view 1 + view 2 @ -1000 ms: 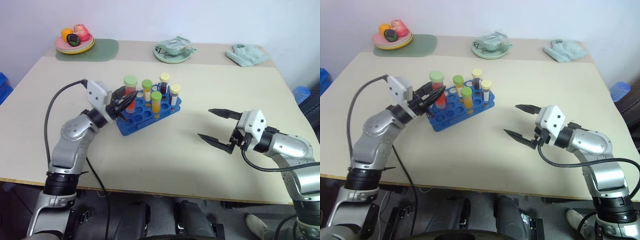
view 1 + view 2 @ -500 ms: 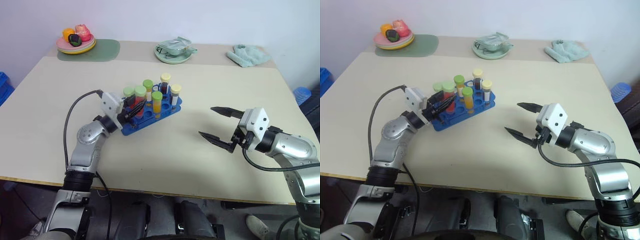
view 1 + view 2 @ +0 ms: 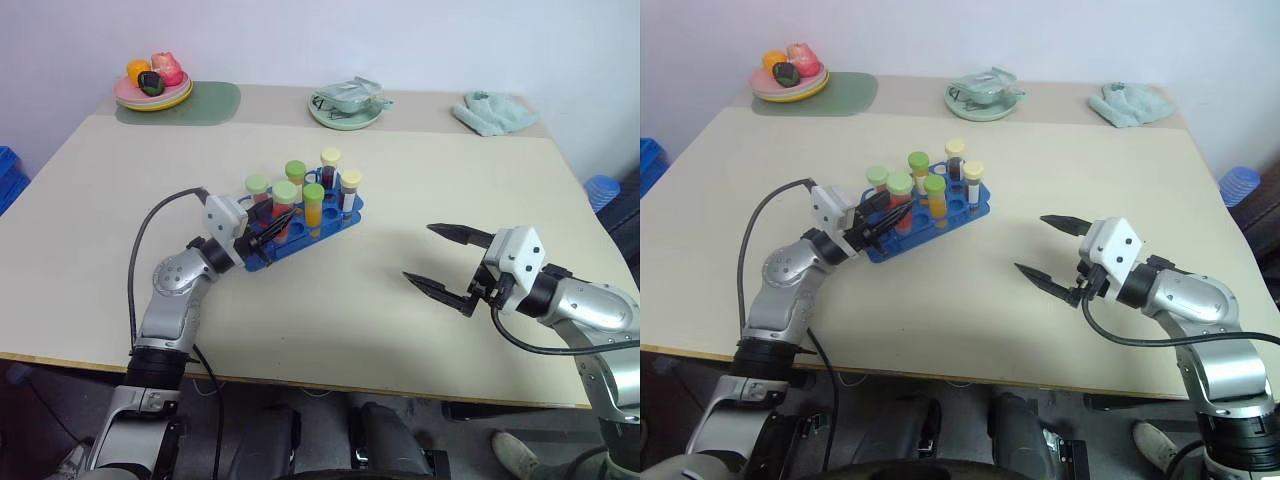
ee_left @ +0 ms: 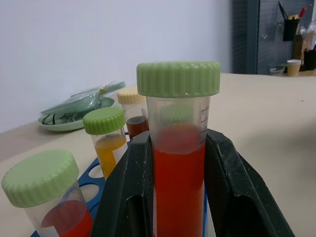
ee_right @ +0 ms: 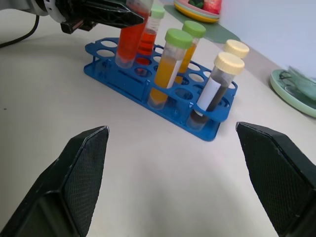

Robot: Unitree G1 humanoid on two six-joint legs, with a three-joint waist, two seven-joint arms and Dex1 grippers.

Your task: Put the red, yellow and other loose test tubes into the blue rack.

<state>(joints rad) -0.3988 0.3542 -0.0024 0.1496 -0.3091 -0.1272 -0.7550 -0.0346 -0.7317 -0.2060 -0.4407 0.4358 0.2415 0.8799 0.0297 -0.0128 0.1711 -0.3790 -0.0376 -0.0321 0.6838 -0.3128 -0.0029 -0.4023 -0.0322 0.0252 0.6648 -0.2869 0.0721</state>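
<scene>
My left gripper clamps the red tube, its base down in the blue rack mid-table; my right gripper hangs wide open, well apart

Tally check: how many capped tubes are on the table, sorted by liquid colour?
red tubes: 2 (one gripped by the left gripper at the blue rack)
yellow-orange tubes: 2
dark tubes: 2
Total: 6
</scene>
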